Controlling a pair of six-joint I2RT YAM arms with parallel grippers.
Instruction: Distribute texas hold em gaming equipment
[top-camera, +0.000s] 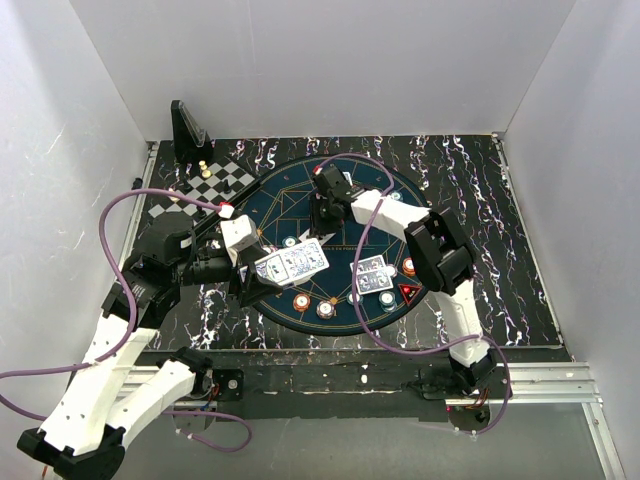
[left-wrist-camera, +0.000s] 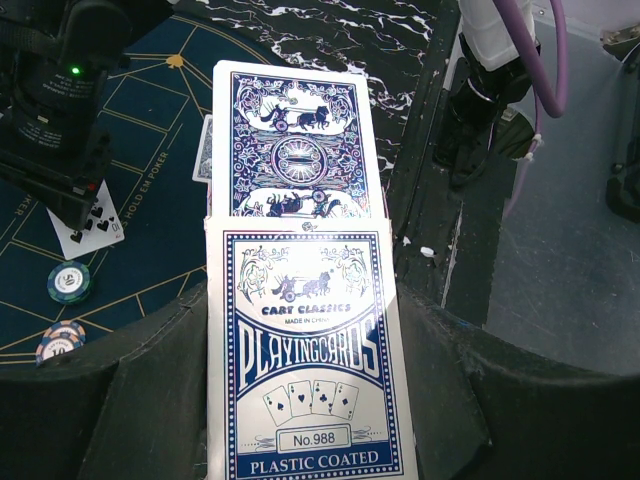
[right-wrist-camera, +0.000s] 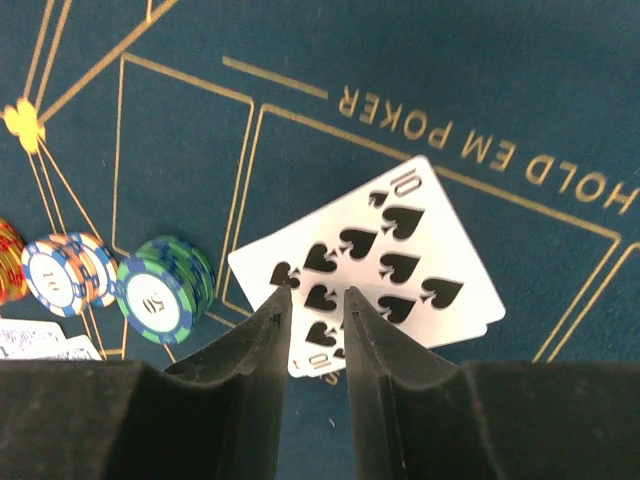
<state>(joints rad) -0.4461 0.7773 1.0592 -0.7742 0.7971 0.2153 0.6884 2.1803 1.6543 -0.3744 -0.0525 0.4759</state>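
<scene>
The round poker mat is partly laid out. The left gripper clamps the card box, its blue-backed deck jutting out, seemingly mostly undealt. The right gripper, fingers narrowly apart and holding nothing, hovers over a face-up ten of spades beside stacked chips.

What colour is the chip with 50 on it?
The round poker chip marked 50 is green with blue stripes and a white middle; the right wrist view shows it best.
</scene>
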